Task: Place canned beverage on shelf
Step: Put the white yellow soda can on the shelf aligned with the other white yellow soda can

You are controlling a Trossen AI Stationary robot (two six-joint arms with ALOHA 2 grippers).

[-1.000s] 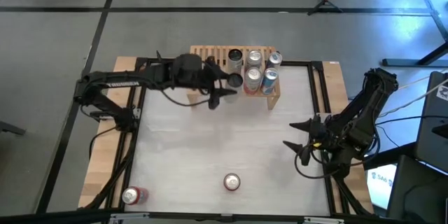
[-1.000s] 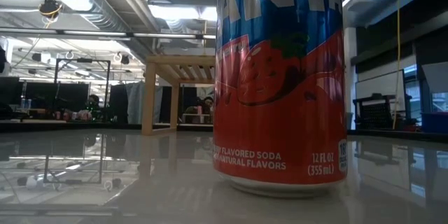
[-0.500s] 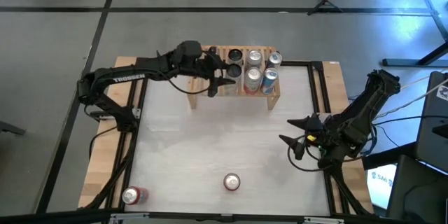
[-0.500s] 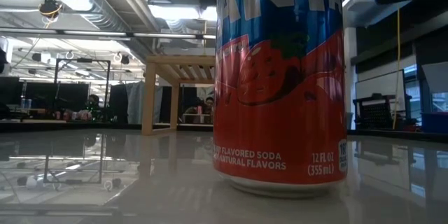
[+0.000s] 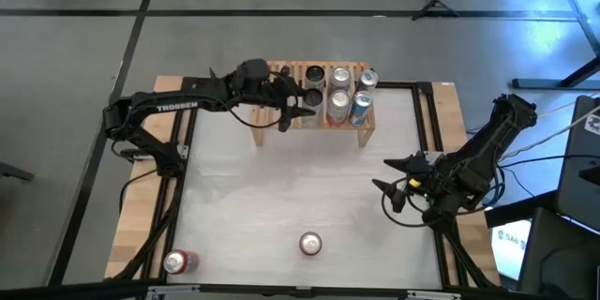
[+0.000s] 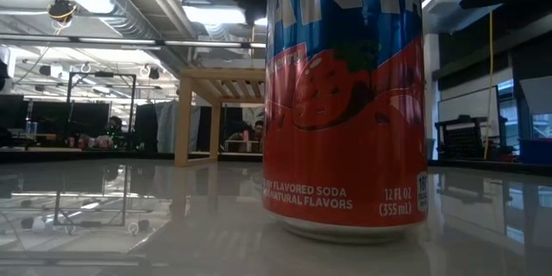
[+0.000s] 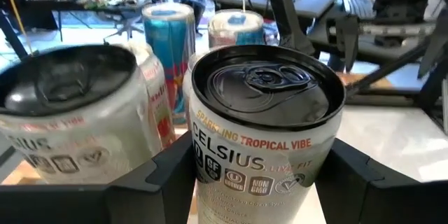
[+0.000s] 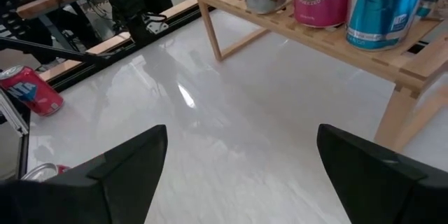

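Silver-and-white, the Celsius can (image 7: 264, 136) you are carrying sits upright between the left gripper (image 5: 292, 111)'s two fingers, over the slatted light-wood shelf (image 5: 272, 70) at the table's far edge, just beside the five cans (image 5: 339, 94) already standing there. Whether its base touches the slats, you cannot tell. Your right gripper (image 5: 386, 190) hangs well apart over the table's right side, fingers spread wide with nothing between them. On the glossy white tabletop (image 5: 281, 197) two more cans wait along the near edge: a strawberry soda can (image 6: 345, 103) near the middle and a red can (image 5: 176, 262) at the left corner. Beyond the table you see grey floor with dark tape lines, ceiling ducts and strip lights.
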